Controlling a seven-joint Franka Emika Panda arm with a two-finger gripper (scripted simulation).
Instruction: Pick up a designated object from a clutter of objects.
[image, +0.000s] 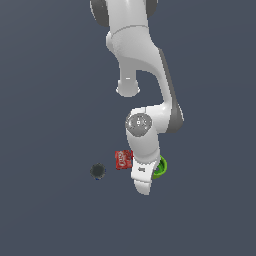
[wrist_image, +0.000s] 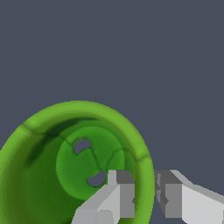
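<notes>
The bright green cup (wrist_image: 65, 175) takes up the lower left of the wrist view, its hollow inside facing the camera. My gripper (wrist_image: 144, 192) straddles its rim: one finger (wrist_image: 122, 197) is inside the cup and the other (wrist_image: 173, 197) outside, both against the wall. In the exterior view only a green sliver of the cup (image: 161, 167) shows behind the white hand (image: 142, 175), which hides the fingertips. The red ball and the blue cylinder are out of view.
A red flat printed packet (image: 123, 159) lies just to the exterior view's left of the hand. A dark grey round piece (image: 97, 171) lies further left. The surface is plain dark grey-blue.
</notes>
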